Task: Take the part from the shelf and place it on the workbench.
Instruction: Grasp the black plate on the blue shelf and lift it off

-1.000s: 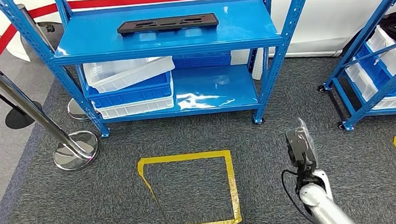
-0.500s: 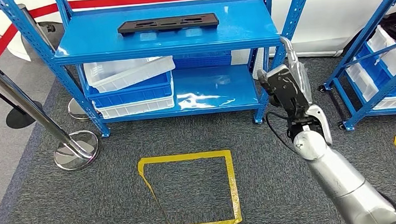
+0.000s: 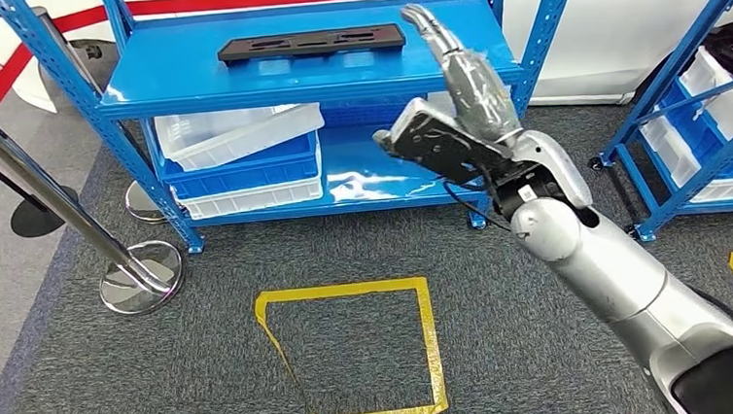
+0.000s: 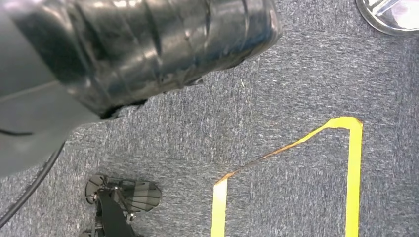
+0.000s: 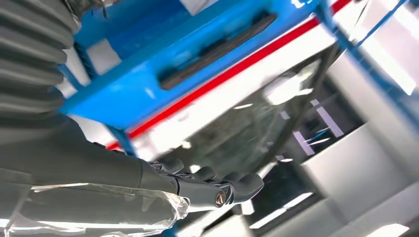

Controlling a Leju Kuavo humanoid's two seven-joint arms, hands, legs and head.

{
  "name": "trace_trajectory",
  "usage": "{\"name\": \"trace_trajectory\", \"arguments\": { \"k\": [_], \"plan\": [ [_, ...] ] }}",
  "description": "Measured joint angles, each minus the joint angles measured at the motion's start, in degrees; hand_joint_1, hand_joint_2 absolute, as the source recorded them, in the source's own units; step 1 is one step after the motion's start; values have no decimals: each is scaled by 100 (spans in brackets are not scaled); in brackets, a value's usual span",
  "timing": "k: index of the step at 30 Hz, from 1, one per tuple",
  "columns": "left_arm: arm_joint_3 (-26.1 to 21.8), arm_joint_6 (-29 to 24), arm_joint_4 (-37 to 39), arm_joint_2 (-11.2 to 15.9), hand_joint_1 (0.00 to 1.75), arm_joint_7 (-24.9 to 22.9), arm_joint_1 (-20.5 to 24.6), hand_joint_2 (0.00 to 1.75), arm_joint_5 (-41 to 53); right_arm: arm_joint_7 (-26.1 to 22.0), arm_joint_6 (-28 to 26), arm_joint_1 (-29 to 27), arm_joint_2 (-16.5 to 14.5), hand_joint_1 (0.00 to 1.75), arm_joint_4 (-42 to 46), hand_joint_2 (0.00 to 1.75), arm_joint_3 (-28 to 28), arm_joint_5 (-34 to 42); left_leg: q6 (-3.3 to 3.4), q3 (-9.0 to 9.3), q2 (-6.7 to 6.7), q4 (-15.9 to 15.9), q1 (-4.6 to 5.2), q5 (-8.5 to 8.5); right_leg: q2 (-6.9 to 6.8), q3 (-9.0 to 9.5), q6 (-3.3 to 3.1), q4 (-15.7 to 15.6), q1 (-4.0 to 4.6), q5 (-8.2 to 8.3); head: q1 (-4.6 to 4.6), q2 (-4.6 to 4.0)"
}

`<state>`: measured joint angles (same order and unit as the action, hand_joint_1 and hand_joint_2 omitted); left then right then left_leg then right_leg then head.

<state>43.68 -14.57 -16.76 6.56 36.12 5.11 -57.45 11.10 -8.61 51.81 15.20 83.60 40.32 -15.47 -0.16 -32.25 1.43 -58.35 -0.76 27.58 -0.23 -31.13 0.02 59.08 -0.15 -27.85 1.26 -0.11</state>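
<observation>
- The right hand [image 3: 454,113] is raised in front of the blue shelf [image 3: 309,70], its silver arm coming up from the lower right of the head view.
- Its fingers [image 3: 433,32] are stretched out straight and lie close side by side, with the thumb set apart from them; they hold nothing.
- The part [image 3: 310,43], a long flat black piece with cut-outs, lies on the shelf's top board, to the left of the fingertips and apart from them; nothing touches it.
- In the right wrist view the same part [image 5: 217,49] shows as a dark bar on the blue board, well beyond the dark fingers [image 5: 217,190], which reach out together with nothing between them.
- Below the fingers, on the shelf's lower level, a white bin [image 3: 239,133] sits tilted on top of a blue bin [image 3: 243,165].
- On the grey carpet nearer than the fingers, yellow tape [image 3: 353,354] marks a square outline.
- Far to the left of the fingers stands a chrome barrier post [image 3: 50,200] on a round base.
- The left hand [image 4: 138,44] hangs above the carpet beside a corner of the yellow tape [image 4: 346,163]; how its fingers lie I cannot tell, since the wrist view shows its dark cover and no fingers.
</observation>
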Motion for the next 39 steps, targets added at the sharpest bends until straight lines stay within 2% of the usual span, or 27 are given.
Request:
{"name": "trace_trajectory", "arguments": {
  "k": [11,21,29,35,39],
  "plan": [
    [117,63,2,-1,0,-137,22,0,98,108,876,481,-350,0,5,175,916,-1329,-1,-3,0,0,-5,0,0,-2,0,-1,1,0,0,0],
    [248,119,22,-2,0,-304,74,0,246,43,2062,612,-729,0,-346,175,1782,-1939,-2,-5,-2,0,-6,-1,0,-8,0,-1,0,-1,1,0],
    [335,107,36,-1,0,-412,90,0,329,-33,2354,614,-951,0,-749,175,2217,-2048,-2,-9,-1,-5,-4,-1,0,-9,1,-7,-14,1,0,0],
    [377,98,59,1,0,-489,87,0,345,34,2302,603,-963,0,-912,175,2274,-1543,3,-14,-1,-20,13,2,0,-9,11,-12,-39,7,1,0],
    [393,98,74,4,0,-509,87,0,349,42,2299,595,-963,0,-991,175,2274,-1422,35,-32,1,-46,24,12,1,-10,33,-24,-50,20,1,0]
  ]
}}
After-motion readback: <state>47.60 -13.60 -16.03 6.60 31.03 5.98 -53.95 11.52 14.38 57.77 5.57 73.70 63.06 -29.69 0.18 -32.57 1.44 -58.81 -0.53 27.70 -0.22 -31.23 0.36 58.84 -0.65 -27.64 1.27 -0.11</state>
